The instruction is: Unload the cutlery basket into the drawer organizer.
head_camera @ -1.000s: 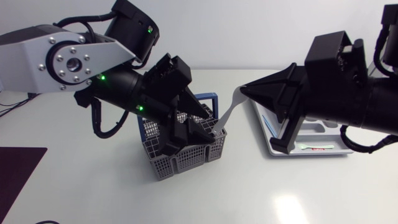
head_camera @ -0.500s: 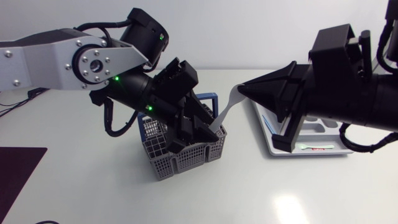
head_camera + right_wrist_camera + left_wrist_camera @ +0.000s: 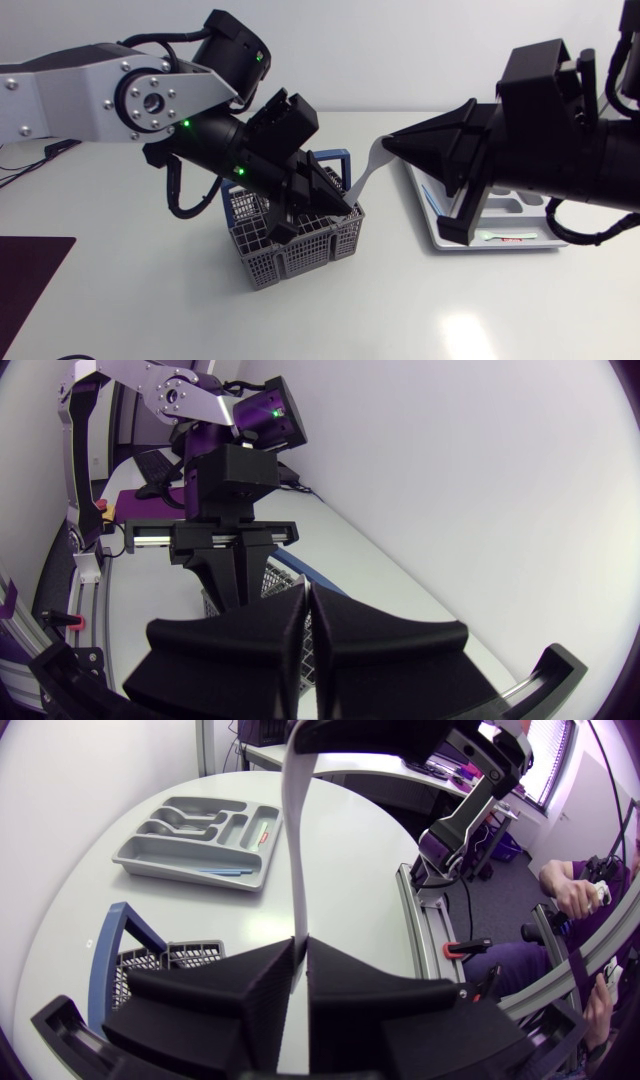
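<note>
Fingers pinched narrow at both ends of one white flat plastic utensil (image 3: 365,178): left gripper (image 3: 343,208) clamps its lower end over the grey mesh cutlery basket (image 3: 300,255), right gripper (image 3: 388,148) its top, a handover, I'd judge, bound for the left gripper, with the grey drawer organizer (image 3: 548,238) nearby on the white counter (image 3: 420,310).

White glossy surface (image 3: 330,320), bright glare patch toward the near right. Directly on it:
- Grey mesh basket (image 3: 300,258), blue-handled, upright, about mid-surface.
- Grey organizer (image 3: 500,243), flat, to the right of the basket and well apart from it.
- Dark flat mat (image 3: 30,280) at the left edge, well apart from the basket.

Left wrist view: organizer (image 3: 190,860) beyond basket (image 3: 150,960), bare surface (image 3: 350,850) between and alongside them.
</note>
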You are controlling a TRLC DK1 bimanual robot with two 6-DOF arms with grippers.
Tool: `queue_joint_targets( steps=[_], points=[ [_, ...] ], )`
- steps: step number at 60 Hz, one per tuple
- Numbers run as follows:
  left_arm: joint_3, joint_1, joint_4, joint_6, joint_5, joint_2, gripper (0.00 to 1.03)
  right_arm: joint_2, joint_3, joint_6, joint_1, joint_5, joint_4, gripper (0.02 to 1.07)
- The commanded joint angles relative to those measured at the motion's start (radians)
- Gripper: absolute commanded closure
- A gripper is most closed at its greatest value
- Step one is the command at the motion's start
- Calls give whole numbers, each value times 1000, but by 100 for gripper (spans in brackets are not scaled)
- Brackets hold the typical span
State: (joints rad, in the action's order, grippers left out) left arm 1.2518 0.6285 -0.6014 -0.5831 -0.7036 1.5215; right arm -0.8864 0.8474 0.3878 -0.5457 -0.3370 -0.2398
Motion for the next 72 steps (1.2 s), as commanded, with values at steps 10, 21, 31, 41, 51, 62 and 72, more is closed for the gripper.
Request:
queue_joint_targets(
  steps=[10, 21, 31, 41, 51, 62, 72],
  points=[
    [1, 31, -24, 17, 33, -12, 91, 9, 15, -47, 7, 9, 16, 92],
    [-12, 54, -14, 37, 156, -41, 91, 17, 15, -70, 21, 35, 31, 53],
    [-15, 51, 45, 100, 270, -60, 91, 17, 22, -138, 56, 56, 51, 35],
    [-29, 86, 163, 181, 451, -80, 91, -16, 35, -222, 81, 59, 45, 35],
    [-29, 128, 258, 243, 590, -81, 91, -102, 84, -293, 76, 36, 14, 35],
    [-22, 162, 307, 264, 668, -60, 90, -195, 144, -351, 89, -13, 7, 35],
    [1, 166, 307, 267, 678, -34, 90, -247, 177, -408, 92, -36, 19, 36]
  ],
)
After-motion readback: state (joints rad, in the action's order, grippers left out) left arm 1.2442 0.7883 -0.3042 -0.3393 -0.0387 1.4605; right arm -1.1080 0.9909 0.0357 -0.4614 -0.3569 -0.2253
